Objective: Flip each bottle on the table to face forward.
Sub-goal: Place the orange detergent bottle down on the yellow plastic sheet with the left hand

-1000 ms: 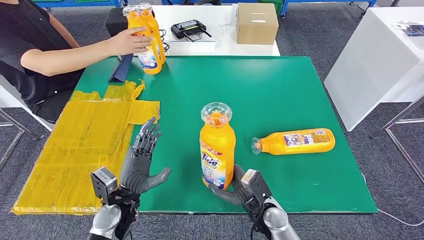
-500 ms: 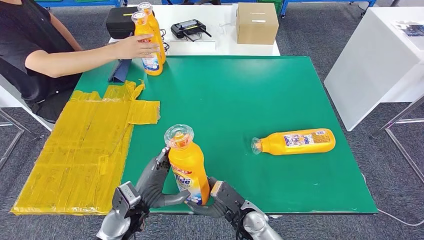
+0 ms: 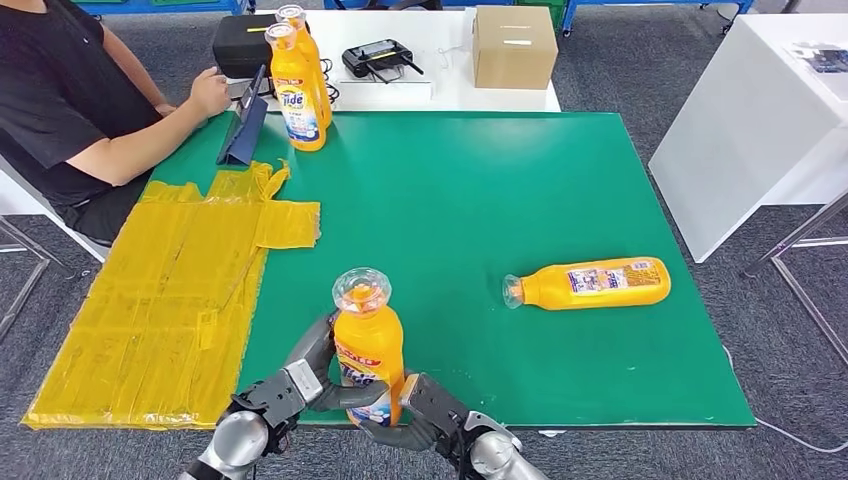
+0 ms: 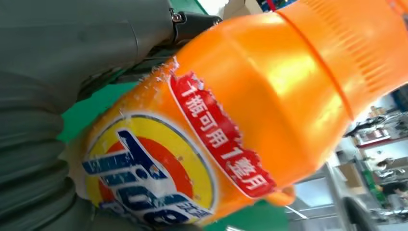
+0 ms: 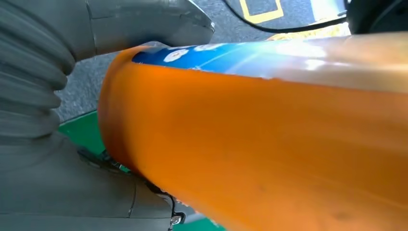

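Bottle in hand: orange plastic detergent bottle (image 3: 368, 345) held upright in the air at the green table's (image 3: 520, 190) near edge.
Left hand (image 3: 318, 372): fingers wrapped round its body.
Right hand (image 3: 415, 415): cupped against its base, holding.
Done: two orange bottles (image 3: 297, 85) upright at the far corner.
Left: lying orange bottle (image 3: 590, 283).

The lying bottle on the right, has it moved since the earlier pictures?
No. The lying bottle keeps its place on the green table, cap toward the held bottle.
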